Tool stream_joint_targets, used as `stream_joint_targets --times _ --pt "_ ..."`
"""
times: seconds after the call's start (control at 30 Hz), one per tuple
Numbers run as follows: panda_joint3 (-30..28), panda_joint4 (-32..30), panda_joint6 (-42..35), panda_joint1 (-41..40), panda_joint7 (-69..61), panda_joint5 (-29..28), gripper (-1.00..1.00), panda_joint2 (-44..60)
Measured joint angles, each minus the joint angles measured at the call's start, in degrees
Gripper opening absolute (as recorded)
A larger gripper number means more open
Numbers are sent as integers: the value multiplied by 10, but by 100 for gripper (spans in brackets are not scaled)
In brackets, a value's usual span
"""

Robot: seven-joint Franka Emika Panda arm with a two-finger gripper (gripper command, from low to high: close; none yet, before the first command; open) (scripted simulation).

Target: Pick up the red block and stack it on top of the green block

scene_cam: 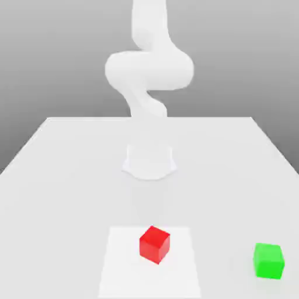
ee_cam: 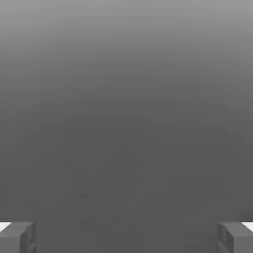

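while pincer [ee_cam: 126,237] spread wide, red block [scene_cam: 155,243] sits apart from green block [scene_cam: 268,260]; faces unmarked.

Pincer [ee_cam: 126,237] spread wide, grey fingertips [ee_cam: 17,237] (blocky), plain grey backdrop

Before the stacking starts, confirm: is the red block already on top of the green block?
No. The red block sits on the table, apart from the green block.

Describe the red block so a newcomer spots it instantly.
Start at the white table in the exterior view. Near its front edge lies a paler square patch; the red block sits on it. The green block stands off the patch, toward that view's right.
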Motion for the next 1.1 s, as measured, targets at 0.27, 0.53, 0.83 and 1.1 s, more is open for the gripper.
stream_joint_targets --times 0.27,0.53,0.83,1.1 --pt "-17 -98 99 19 -155 -74 0 180" --pt "-55 -195 201 49 -371 -52 0 345" --pt "-33 -226 331 50 -539 53 0 513" --pt "-25 -221 366 42 -543 57 -100 556"
